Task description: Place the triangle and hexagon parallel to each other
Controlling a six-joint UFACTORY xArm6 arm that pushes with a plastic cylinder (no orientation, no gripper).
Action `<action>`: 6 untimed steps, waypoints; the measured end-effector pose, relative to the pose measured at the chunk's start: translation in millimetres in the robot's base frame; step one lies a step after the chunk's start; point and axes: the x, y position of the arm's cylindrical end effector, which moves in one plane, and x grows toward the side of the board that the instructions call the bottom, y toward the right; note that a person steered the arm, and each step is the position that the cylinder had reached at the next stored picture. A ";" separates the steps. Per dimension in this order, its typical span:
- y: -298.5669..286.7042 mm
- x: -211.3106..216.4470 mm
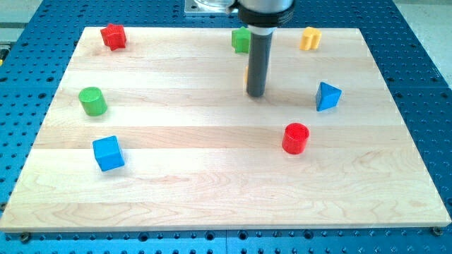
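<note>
The board (212, 176) looked like pale wood, laid in long planks with a faint grain and a smooth, lightly satin face, and it sat on a blue metal-looking base (417, 42) dotted with rows of small holes. The red cylinder (296, 138), green cylinder (92, 101), blue cube (108, 153), blue triangle (328, 96), red block (113, 36), green block (241, 40) and yellow block (310, 38) all had flat, evenly coloured matt faces, painted wood or plastic, which one could not be told. The rod was a smooth dark grey with a soft sheen down its length to my tip (256, 94), like metal or hard plastic.
</note>
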 end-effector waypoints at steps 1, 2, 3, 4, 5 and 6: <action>31.0 -25.0; 31.4 -28.2; 40.9 -35.9; 24.5 -39.2; 13.0 -39.2; 13.3 -54.3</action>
